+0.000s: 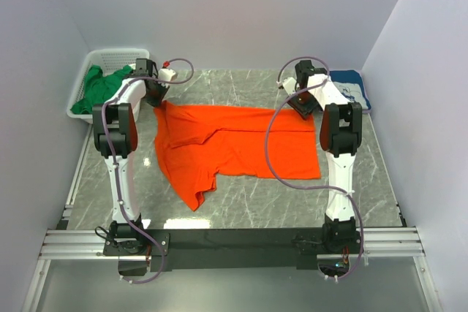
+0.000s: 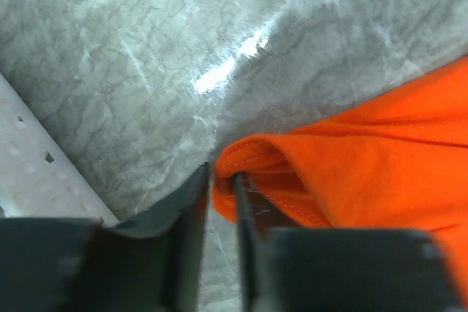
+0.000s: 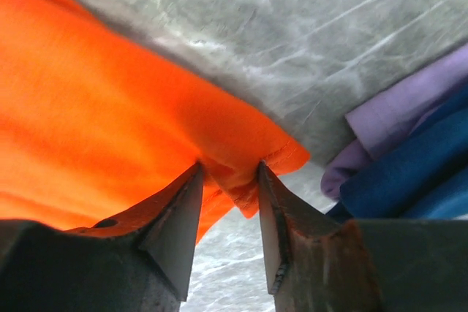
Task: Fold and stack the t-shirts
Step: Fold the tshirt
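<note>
My left arm and right arm are white links with chunky black joint housings. A purplish-grey cable loops loosely off each (the right one's huge). Fingers are dark wedges tapering to thin tips.

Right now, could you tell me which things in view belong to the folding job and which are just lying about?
Part of the job:
orange t-shirt
green t-shirt
navy t-shirt

Also part of the job (nothing is just lying about):
white basket, holding the green one
lavender cloth by the navy one; whether it is a shirt is unclear
</note>
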`<state>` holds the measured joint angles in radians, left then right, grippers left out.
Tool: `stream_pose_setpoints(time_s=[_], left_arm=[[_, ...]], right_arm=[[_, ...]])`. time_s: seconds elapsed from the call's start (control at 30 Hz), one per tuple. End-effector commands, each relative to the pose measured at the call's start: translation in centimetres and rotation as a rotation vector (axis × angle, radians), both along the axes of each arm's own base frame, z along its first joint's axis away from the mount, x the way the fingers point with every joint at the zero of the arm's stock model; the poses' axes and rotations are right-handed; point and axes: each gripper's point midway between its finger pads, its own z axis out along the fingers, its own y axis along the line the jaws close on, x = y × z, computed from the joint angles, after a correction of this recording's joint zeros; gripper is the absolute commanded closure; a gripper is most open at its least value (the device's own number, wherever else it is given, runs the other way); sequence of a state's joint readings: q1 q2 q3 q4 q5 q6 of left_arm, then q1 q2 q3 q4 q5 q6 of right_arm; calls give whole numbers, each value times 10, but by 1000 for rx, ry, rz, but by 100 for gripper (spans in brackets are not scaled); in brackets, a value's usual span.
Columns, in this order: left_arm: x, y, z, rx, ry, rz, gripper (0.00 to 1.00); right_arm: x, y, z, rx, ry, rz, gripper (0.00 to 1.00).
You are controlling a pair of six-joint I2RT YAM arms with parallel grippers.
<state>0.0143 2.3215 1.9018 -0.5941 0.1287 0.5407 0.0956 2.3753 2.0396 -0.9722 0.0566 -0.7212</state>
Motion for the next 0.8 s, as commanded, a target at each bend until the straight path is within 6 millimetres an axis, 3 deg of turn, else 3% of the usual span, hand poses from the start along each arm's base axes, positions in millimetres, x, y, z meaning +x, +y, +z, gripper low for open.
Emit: stream_pose_setpoints(time_s=[0.0, 0.03, 0.17, 0.27, 0.37, 0.53, 0.77], left_arm=[[-3, -2, 47, -69, -55, 10, 69], [-6, -5, 54, -84, -56, 11, 60], [-5, -21, 97, -149, -123, -11, 54], [-10, -30, 116, -180, -142, -25, 52], [-17, -36, 122, -213, -136, -32, 52], [-34, -44, 109, -244, -71, -36, 52], [-63, -55, 83, -287, 21, -66, 52]], right_arm=[[-4, 3, 48, 62, -68, -16, 55], [-2, 10, 56, 94, -85, 0, 55], [-6, 12, 79, 110, -112, 29, 55], [-15, 10, 77, 99, -91, 40, 57], [-29, 12, 69, 110, -31, 51, 58], [-51, 16, 49, 131, 60, 73, 59], [-64, 13, 24, 104, 115, 93, 59]])
